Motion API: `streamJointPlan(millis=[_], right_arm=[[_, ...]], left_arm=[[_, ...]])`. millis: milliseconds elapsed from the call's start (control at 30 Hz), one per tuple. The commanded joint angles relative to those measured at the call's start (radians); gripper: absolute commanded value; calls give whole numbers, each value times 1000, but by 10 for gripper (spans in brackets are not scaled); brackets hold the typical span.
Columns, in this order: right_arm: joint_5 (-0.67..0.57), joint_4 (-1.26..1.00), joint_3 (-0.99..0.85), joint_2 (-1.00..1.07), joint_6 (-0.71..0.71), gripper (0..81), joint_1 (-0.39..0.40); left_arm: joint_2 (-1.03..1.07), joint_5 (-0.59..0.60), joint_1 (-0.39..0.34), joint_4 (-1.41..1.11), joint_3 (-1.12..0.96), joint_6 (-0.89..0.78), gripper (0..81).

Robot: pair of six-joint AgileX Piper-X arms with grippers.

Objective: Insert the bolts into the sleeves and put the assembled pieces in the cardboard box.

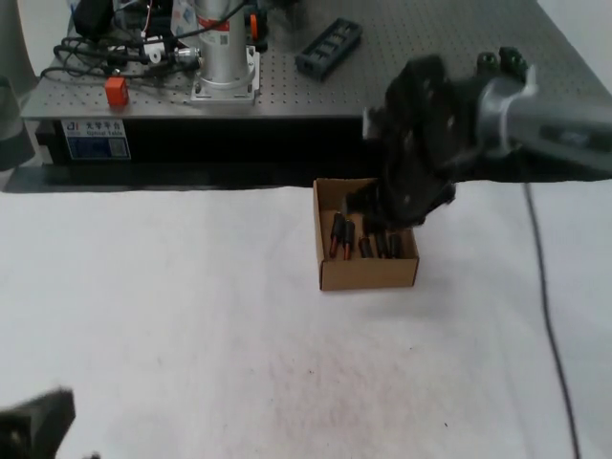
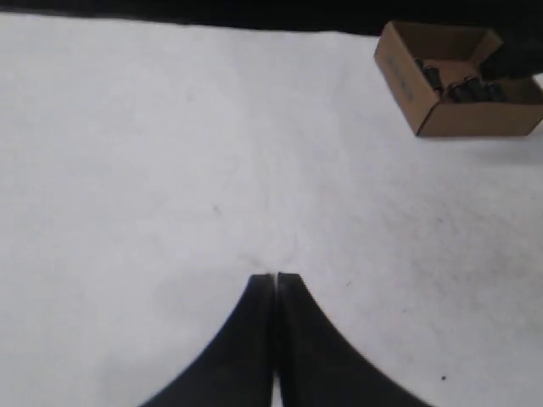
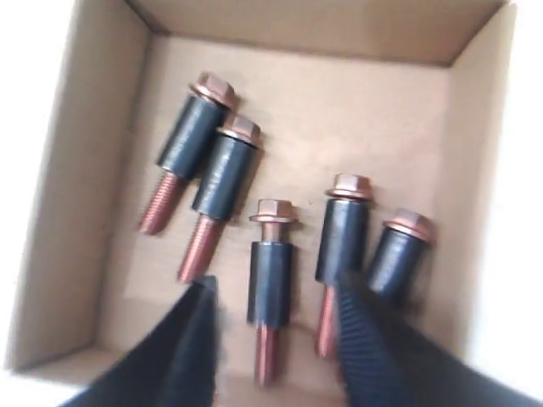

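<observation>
Cardboard box (image 1: 368, 273) on white bench (image 1: 191, 335), right of centre, toward far edge. Five assembled pieces (image 3: 216, 170) lying flat inside: copper-coloured bolts through black sleeves. Right pincer (image 3: 276, 292) over box, fingers spread, straddling middle piece (image 3: 271, 271), nothing held. Left pincer (image 2: 276, 280) clenched on nothing, low over bare bench at near left, well apart from box.

Judged: pieces stiff, dense for size. Sleeves smooth, apt to slide along thread if tipped. Best hold across black sleeve just under bolt head, piece kept level.
</observation>
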Motion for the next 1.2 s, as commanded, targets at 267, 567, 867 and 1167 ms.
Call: streamJointPlan(millis=[267, 567, 867, 1167], right_arm=[[-7, 388, 242, -489, 121, 43, -42], [-335, 794, 420, -701, 209, 43, -85], [-293, 717, 539, -951, 155, 43, -63], [-167, 350, 804, -1469, 190, 43, -47]], left_arm=[[-70, -136, 0, 46, 41, -22, 6], [-70, -105, 0, 46, 41, -22, 6], [-70, -59, 0, 46, 41, -22, 6], [-70, 18, 0, 46, 41, -30, 6]])
